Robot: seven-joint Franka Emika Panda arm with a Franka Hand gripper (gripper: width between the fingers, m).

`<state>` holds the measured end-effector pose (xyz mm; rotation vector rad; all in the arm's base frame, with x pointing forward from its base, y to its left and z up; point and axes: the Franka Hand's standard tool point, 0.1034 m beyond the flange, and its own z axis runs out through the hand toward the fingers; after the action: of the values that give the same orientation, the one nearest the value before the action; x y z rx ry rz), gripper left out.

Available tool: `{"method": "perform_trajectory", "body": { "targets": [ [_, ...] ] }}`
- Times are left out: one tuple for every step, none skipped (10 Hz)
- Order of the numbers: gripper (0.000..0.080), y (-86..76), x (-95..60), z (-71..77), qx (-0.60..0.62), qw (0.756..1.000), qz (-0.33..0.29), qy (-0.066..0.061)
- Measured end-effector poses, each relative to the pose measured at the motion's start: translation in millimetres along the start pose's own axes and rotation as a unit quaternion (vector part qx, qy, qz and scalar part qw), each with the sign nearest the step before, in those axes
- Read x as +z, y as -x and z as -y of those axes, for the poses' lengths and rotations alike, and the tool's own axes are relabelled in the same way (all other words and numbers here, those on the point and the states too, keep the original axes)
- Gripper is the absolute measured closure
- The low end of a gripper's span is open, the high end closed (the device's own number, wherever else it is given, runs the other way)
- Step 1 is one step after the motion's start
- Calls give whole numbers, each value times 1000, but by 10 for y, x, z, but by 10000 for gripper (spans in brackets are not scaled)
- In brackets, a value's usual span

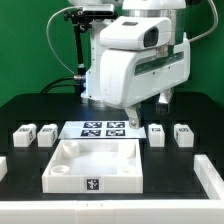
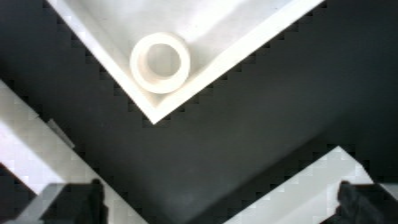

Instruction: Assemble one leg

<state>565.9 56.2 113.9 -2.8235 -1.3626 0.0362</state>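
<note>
Four legs stand on the black table in the exterior view: two on its left (image 1: 22, 135) (image 1: 47, 133) and two on its right (image 1: 156, 133) (image 1: 182, 133). The large white tray-like part (image 1: 60, 170) lies at the front centre. My gripper (image 1: 131, 115) hangs low above the table, off the tray part's front right corner, and touches no leg. In the wrist view my gripper (image 2: 217, 205) is open and empty, with its dark fingertips (image 2: 71, 205) far apart. A white corner with a round hole (image 2: 160, 62) lies ahead of it. No leg shows in the wrist view.
White blocks sit at the table's edges at the exterior view's left (image 1: 3, 166) and right (image 1: 211, 176). Cables hang behind the arm. White strips (image 2: 306, 180) cross the black table in the wrist view beside the fingers.
</note>
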Motion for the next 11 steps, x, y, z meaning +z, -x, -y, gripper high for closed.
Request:
{"method": "perform_trajectory", "body": {
  "targets": [
    [150,1,6,2,0,1000,0,0],
    [150,2,6,2,0,1000,0,0],
    [150,1,6,2,0,1000,0,0],
    [150,2,7,2,0,1000,0,0],
    [150,2,7,2,0,1000,0,-1],
    [150,2,8,2,0,1000,0,-1],
    [150,2,8,2,0,1000,0,-1],
    [150,2,9,2,0,1000,0,-1],
    [150,2,9,2,0,1000,0,-1],
    [150,2,10,3,0,1000,1,-1],
    [150,3,11,3,0,1000,1,-1]
  ]
}}
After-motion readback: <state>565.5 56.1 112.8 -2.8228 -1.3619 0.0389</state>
